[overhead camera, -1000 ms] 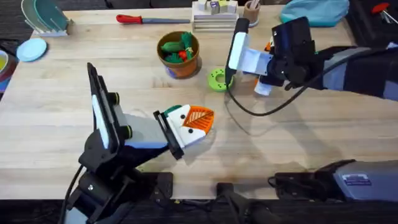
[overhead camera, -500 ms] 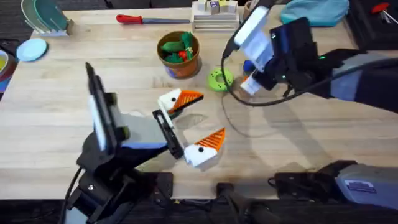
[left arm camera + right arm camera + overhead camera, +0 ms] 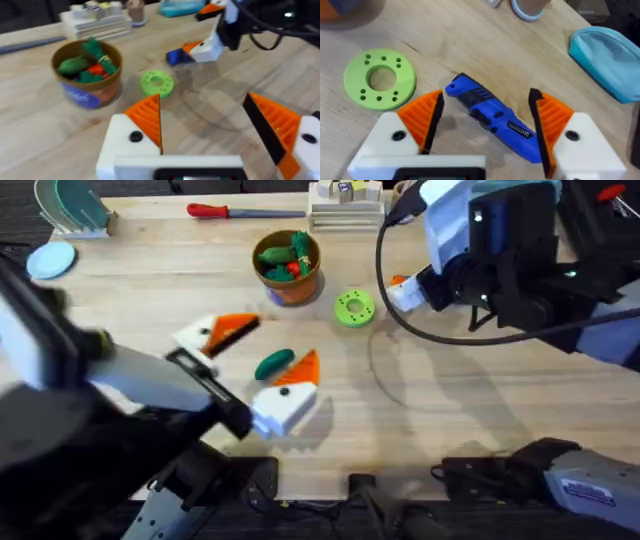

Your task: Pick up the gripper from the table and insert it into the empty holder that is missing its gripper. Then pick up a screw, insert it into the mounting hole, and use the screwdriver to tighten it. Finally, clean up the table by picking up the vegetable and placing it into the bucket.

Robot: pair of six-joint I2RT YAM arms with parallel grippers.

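The left gripper is hanging over the middle of the table with its white, orange-padded fingers spread wide, and in the overhead view the vegetable is lying right between the two fingertips, its long axis running from lower left to upper right of the frame. That gap is what the coming move turns on: the left arm is plainly the nearer one, and the fingers are still well above the table without touching the dark green piece yet, so a move down and then a closing squeeze across its short width looks like the next step. The bucket is standing well up the frame from there, slightly right, already holding green and red toy pieces. The green disc is lying to the bucket's lower right. At the upper right, the right gripper is poised with its fingers apart around the screwdriver, which is lying diagonally between the orange pads; I cannot tell whether they are touching it. A small white marking is showing on the screwdriver's blue body, too blurred to read.
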